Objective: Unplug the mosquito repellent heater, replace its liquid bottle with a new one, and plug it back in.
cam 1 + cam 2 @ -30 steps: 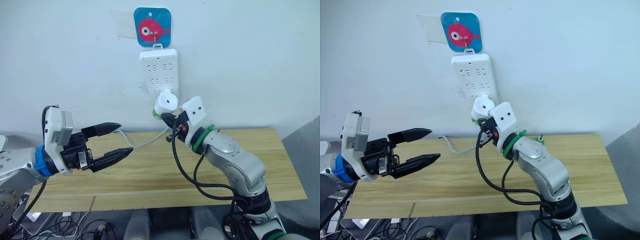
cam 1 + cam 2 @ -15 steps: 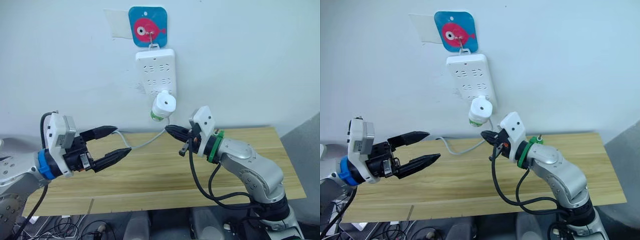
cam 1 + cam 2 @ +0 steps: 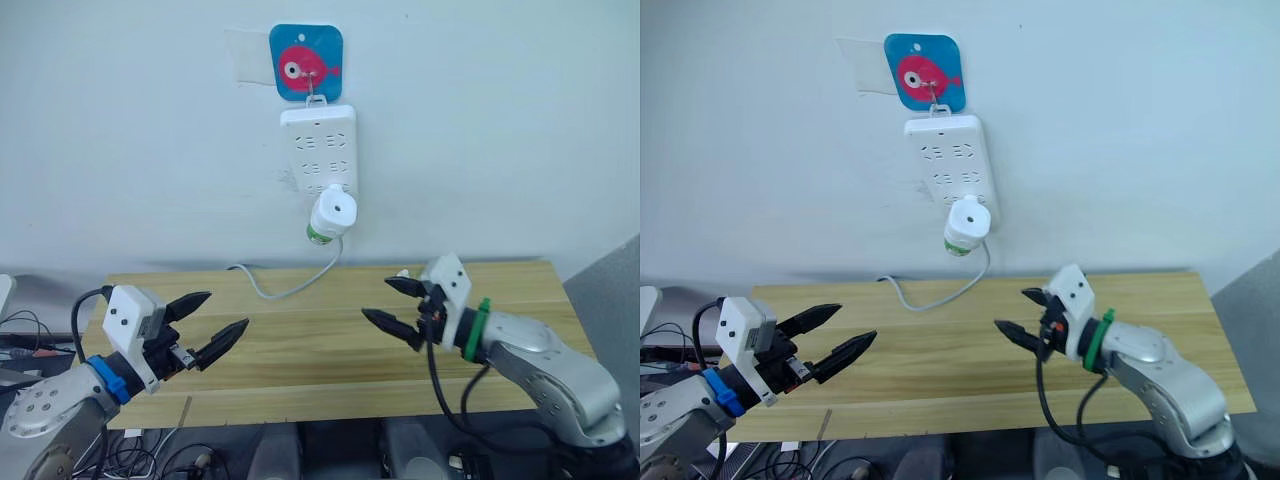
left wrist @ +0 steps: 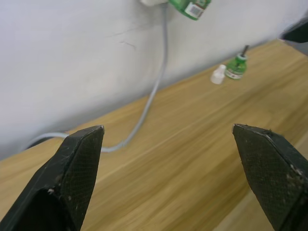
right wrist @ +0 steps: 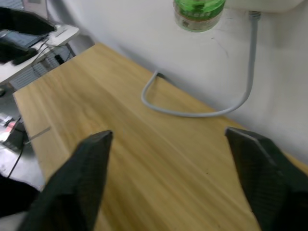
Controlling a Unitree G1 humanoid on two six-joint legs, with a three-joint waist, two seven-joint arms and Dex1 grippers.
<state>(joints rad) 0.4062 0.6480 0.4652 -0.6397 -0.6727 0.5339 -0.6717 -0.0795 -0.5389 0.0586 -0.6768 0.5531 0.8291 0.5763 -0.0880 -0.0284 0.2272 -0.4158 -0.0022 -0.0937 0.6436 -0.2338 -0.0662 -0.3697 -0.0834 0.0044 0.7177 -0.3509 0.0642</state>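
Pale wall behind a wooden desk (image 3: 300, 350) carries a white power strip (image 3: 318, 145) hung from a fish-shaped hook (image 3: 306, 62). Plugged into its lowest socket, the mosquito repellent heater (image 3: 333, 208) holds a green bottle (image 3: 319, 235) screwed in beneath it, so the swap looks done. On the desk by the wall stand the bare-wick bottle (image 4: 237, 67) and a loose white cap (image 4: 218, 74). Both the left end effector (image 3: 208, 332) and right end effector (image 3: 396, 305) hover wide, holding nothing, well apart from the heater.

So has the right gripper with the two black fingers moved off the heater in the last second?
Yes. The right gripper has dropped away from the white rounded heater, which hangs plugged into the white power strip.
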